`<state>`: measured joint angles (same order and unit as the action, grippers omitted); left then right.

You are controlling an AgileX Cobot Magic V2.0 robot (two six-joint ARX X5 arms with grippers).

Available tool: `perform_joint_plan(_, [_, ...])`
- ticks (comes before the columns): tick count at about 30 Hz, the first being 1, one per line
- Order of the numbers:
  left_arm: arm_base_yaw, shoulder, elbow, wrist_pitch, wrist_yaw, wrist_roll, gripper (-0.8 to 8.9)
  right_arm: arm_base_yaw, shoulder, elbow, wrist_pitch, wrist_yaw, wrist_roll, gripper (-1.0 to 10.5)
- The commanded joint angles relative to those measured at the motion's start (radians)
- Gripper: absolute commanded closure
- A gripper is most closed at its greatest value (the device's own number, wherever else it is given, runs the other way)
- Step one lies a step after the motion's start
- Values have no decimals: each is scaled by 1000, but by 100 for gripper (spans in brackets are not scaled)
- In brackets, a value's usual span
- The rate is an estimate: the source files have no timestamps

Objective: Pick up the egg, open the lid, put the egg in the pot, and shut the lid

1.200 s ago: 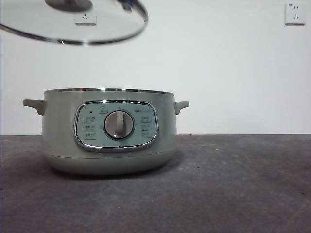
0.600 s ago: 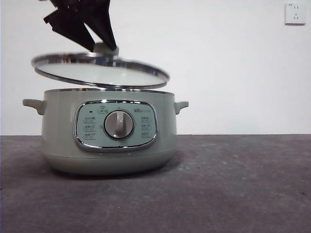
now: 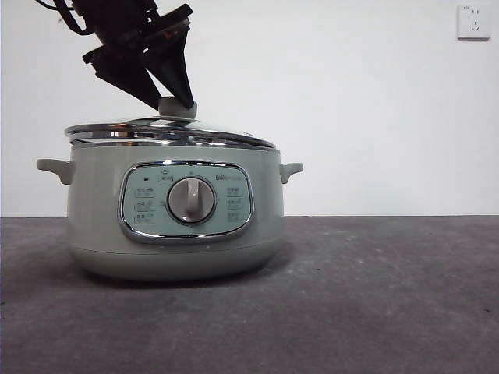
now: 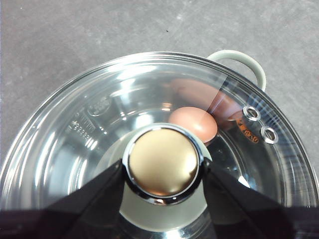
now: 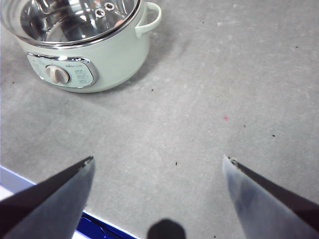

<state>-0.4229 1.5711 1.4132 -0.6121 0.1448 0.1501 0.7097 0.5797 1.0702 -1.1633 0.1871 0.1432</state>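
The sage-green pot (image 3: 171, 226) stands on the grey table with the glass lid (image 3: 168, 131) lying on its rim, the left side slightly higher. My left gripper (image 3: 178, 105) comes down from the upper left and is shut on the lid's knob (image 4: 163, 162). Through the glass lid (image 4: 99, 109) the reddish-brown egg (image 4: 195, 123) shows inside the pot. My right gripper (image 5: 158, 164) hangs open over bare table, well away from the pot (image 5: 99, 55), with nothing between its fingers.
A white wall socket (image 3: 473, 21) sits at the upper right of the back wall. In the right wrist view a blue strip (image 5: 99, 224) marks the table's edge. Grey table surface stretches to the right of the pot.
The lid has come down from high at the upper left onto the pot's rim, carried by my left gripper, which still grips the knob.
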Motion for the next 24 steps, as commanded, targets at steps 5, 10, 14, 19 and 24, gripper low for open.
perform_joint_plan(5, [-6, 2, 5, 60, 13, 4, 822, 3, -3, -10, 3, 16, 11, 510])
perform_joint_plan(10, [-6, 2, 5, 58, 19, 0, 822, 3, -3, -10, 3, 16, 11, 510])
perform_joint_plan(14, [-6, 11, 5, 51, 19, 0, 822, 3, -3, -10, 3, 16, 11, 510])
perform_joint_plan(19, [-6, 51, 5, 35, 20, -2, 822, 3, -2, -10, -7, 16, 13, 510])
perform_joint_plan(24, [-6, 56, 5, -21, 19, -23, 812, 3, -2, -10, -13, 16, 13, 510])
